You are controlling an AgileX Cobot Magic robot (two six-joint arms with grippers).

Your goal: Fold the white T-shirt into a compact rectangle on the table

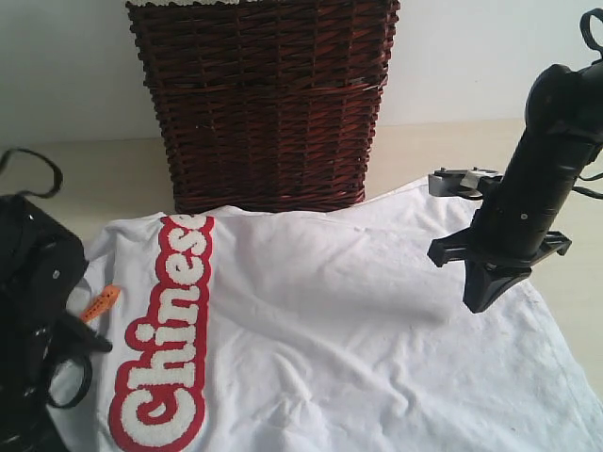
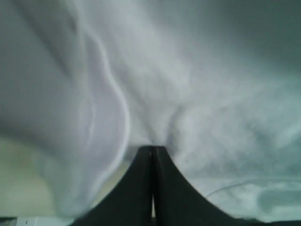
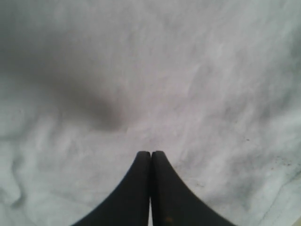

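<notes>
The white T-shirt (image 1: 358, 320) lies spread over the table (image 1: 113, 179), with its red-outlined "Chinese" strip (image 1: 170, 348) running down the left side and a small orange tag (image 1: 100, 303) at the left edge. My left gripper (image 1: 75, 334) sits at that left edge, its jaws shut on a gathered fold of the white T-shirt (image 2: 155, 94) that bunches up at the left gripper's (image 2: 151, 148) tips. Over the shirt's right part my right gripper (image 1: 477, 301) points down. In the right wrist view, flat cloth (image 3: 188, 84) lies beyond the right gripper (image 3: 151, 153), which is shut and holds nothing.
A dark red-brown wicker basket (image 1: 264, 104) stands at the back centre, touching the shirt's far edge. A small grey object (image 1: 462, 182) is mounted on the right arm. Bare table shows at the far left and far right.
</notes>
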